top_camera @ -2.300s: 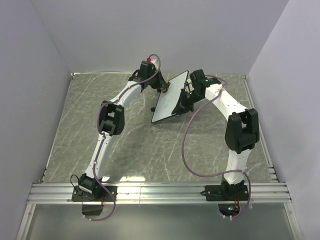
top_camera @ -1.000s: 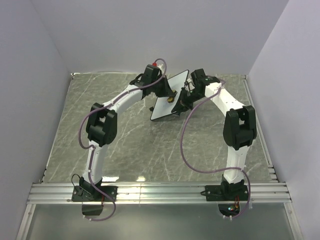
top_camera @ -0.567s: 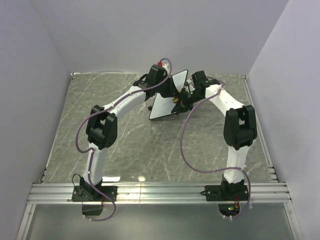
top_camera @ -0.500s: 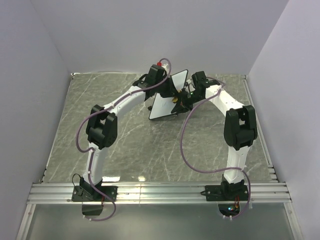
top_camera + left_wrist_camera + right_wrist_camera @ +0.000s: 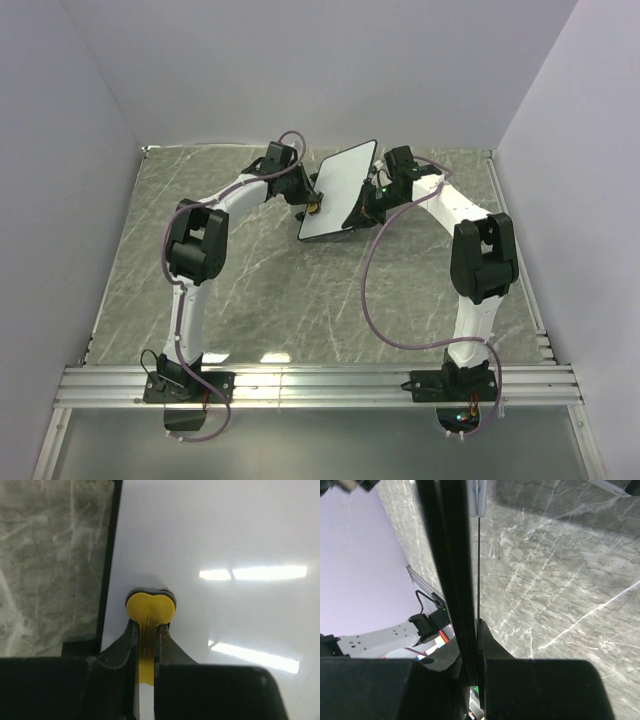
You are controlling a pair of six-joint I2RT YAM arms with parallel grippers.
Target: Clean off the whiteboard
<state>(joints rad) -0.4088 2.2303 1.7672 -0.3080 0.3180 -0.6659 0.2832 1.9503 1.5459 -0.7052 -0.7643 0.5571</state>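
Left hand (image 5: pixel 145 630): pinching a yellow eraser (image 5: pixel 150 607), head against the whiteboard (image 5: pixel 225 540) near its left frame.
Right hand (image 5: pixel 469 645): clamped on the whiteboard's black edge, seen edge-on.
Hidden: eraser's lower half between the fingers.
Whiteboard's look: plain white, glare streaks.
Whiteboard's place: tilted, between both arms, over the far worktop (image 5: pixel 250 280).

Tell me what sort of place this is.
Probably a robotics lab test cell: plain walls box in a marble-patterned tabletop, and two robot arms stand bolted to an aluminium rail at its near edge.
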